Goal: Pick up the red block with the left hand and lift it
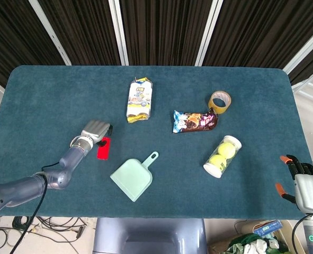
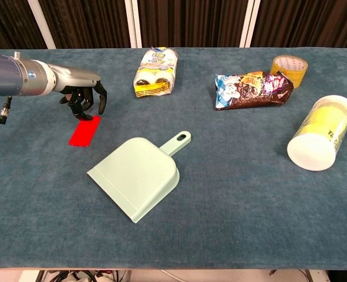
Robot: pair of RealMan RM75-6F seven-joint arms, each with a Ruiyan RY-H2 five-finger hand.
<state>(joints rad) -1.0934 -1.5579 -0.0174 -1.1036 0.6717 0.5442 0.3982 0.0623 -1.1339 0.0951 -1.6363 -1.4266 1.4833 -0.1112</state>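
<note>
My left robot hand (image 2: 82,97) hangs over the far end of the red block (image 2: 84,130), fingers curled downward and apart, nothing in its grasp; I cannot tell whether the fingertips touch the block. The block lies flat on the table (image 2: 232,194), just left of the mint dustpan (image 2: 137,177). My right robot hand (image 1: 303,185) sits off the table's right near corner, fingers spread, holding nothing. Farther back I see a bread bag (image 2: 154,71), a snack packet (image 2: 252,89), a tape roll (image 2: 289,69) and a tennis-ball tube (image 2: 319,140).
</note>
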